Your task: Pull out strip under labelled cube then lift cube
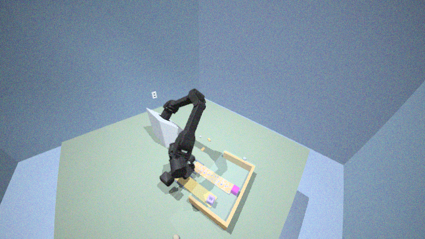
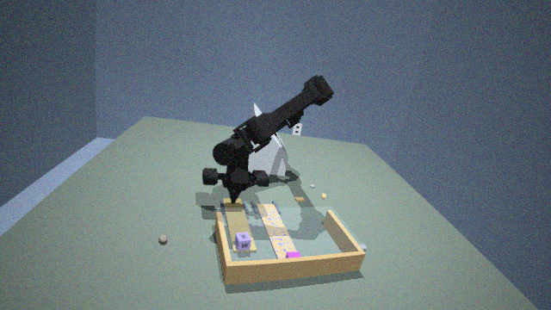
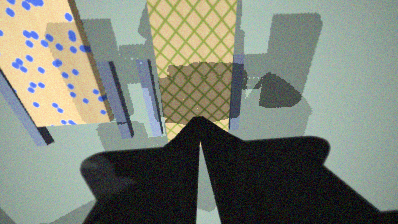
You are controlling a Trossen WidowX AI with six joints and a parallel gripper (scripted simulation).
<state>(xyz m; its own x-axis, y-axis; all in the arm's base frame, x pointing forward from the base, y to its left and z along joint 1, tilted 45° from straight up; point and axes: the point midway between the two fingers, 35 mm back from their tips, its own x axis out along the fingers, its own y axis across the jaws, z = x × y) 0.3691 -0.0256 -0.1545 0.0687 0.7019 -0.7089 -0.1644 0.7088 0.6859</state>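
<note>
Wrist view, gripper (image 3: 200, 120) fully closed, holding nothing, tips at near end of green-lattice strip (image 3: 192, 35), blue-dotted strip (image 3: 42, 60) beside, labelled lilac cube (image 2: 243, 241) out of view on lattice strip.

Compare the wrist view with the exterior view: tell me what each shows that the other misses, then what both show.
Wrist only: the green lattice pattern on the strip and the blue rails beside it, close up.
Exterior only: the labelled cube on that strip's far end, the magenta cube, the wooden tray and a small ball.
Both: the shut tool at the strip's near end, and the dotted strip.
</note>
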